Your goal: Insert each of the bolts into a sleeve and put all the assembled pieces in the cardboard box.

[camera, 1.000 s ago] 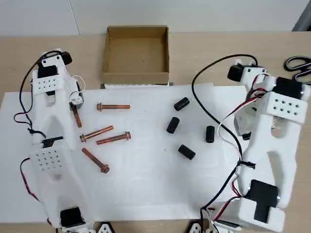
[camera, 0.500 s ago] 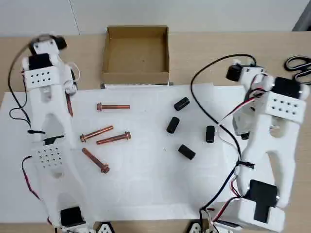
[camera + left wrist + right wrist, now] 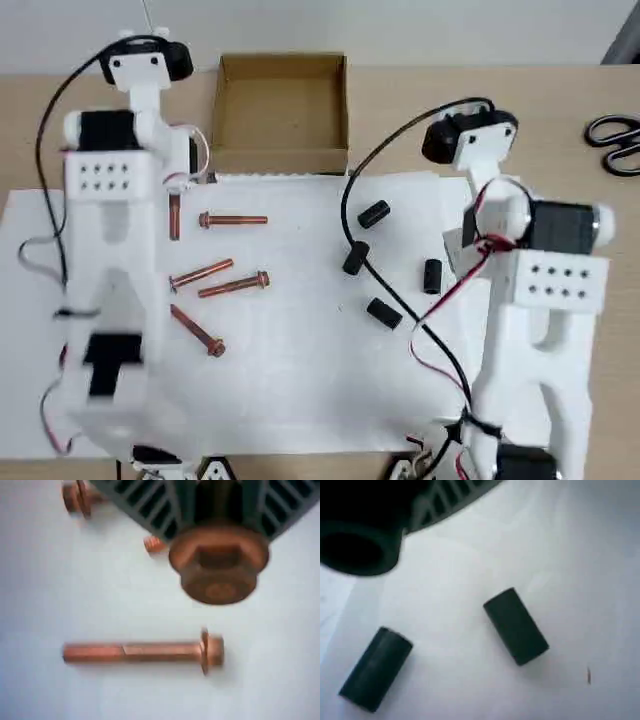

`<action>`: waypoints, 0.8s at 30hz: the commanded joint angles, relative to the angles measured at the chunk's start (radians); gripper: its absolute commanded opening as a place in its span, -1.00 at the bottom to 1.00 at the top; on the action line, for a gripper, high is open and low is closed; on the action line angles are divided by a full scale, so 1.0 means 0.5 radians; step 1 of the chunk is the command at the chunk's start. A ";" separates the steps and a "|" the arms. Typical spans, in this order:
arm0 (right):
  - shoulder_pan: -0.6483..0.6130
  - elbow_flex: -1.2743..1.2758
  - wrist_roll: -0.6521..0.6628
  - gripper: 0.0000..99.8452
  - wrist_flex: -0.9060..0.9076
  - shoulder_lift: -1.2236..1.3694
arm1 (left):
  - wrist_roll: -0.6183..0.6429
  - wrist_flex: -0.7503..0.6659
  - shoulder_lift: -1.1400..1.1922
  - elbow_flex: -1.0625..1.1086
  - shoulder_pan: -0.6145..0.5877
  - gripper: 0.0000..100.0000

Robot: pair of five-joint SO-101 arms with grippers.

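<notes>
1 bolt (image 3: 218, 562) is clenched in the left tool (image 3: 174, 195) above the white sheet (image 3: 300, 370) and 1 sleeve (image 3: 357, 555) in the right tool (image 3: 370, 525), well apart, so the bolt could be jammed on the sleeve's rim or dropped if misaligned.

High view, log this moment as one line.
left gripper: shut on bolt | right gripper: shut on sleeve | loose bolts: four | loose sleeves: four | cardboard box: empty
</notes>
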 commanded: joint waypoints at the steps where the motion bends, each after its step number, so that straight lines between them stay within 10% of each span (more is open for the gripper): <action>1: 0.002 0.138 -0.028 -0.99 0.011 -0.204 | -0.012 0.031 -0.574 0.287 0.049 -0.99; 9: -0.060 0.712 -0.034 -0.99 -0.526 -0.677 | 0.249 -0.138 -1.409 0.984 0.150 -0.99; 24: -0.419 2.053 -0.562 -1.00 -1.321 -1.935 | 0.374 -1.405 -3.038 2.754 0.218 -0.99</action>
